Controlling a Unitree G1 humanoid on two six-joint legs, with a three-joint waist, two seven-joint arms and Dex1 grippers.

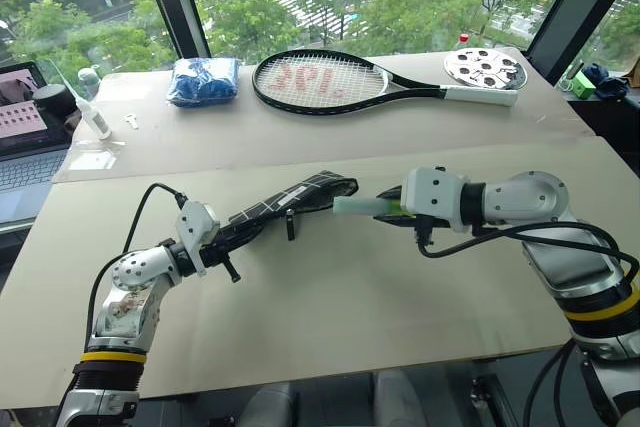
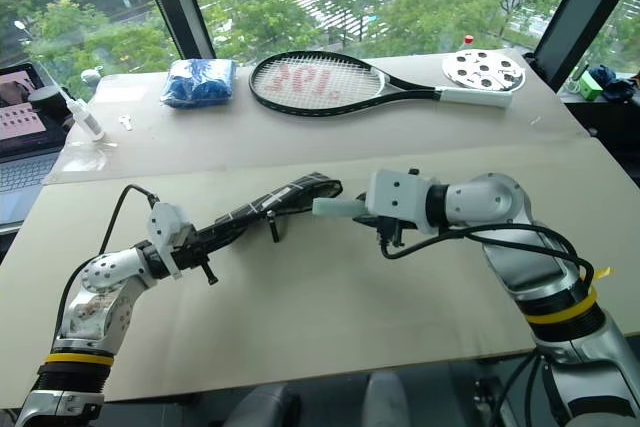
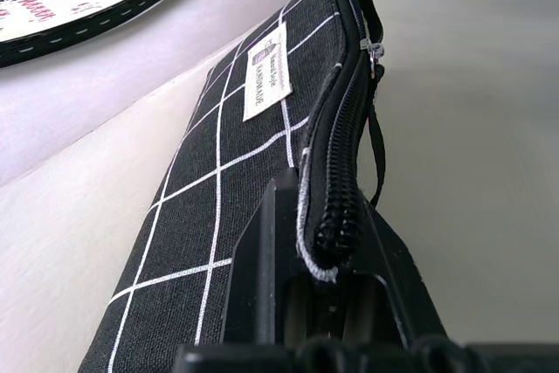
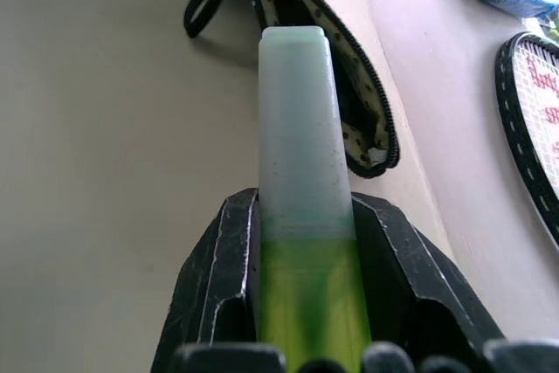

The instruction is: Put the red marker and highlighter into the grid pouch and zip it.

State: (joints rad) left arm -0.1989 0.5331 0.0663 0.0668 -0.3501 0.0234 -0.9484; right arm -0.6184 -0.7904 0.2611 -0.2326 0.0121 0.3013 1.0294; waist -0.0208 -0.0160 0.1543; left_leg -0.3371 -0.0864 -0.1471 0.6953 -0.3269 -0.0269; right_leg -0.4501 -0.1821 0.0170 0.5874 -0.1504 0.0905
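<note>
Beige surface (image 1: 330, 297) under you: your left gripper (image 3: 325, 251) is clamped on the grid pouch (image 1: 285, 204), holding its mouth raised and open, so your right gripper (image 4: 306, 242), closed around the highlighter (image 4: 297, 155), can aim it inside.

We are reading "HANDMADE" on the white label (image 3: 266, 72) of the grid pouch (image 3: 218, 198); the smaller lines above it are too fine for us. Red letters are showing on the racket (image 1: 330, 80) strings, far centre, but we cannot make them out.
</note>
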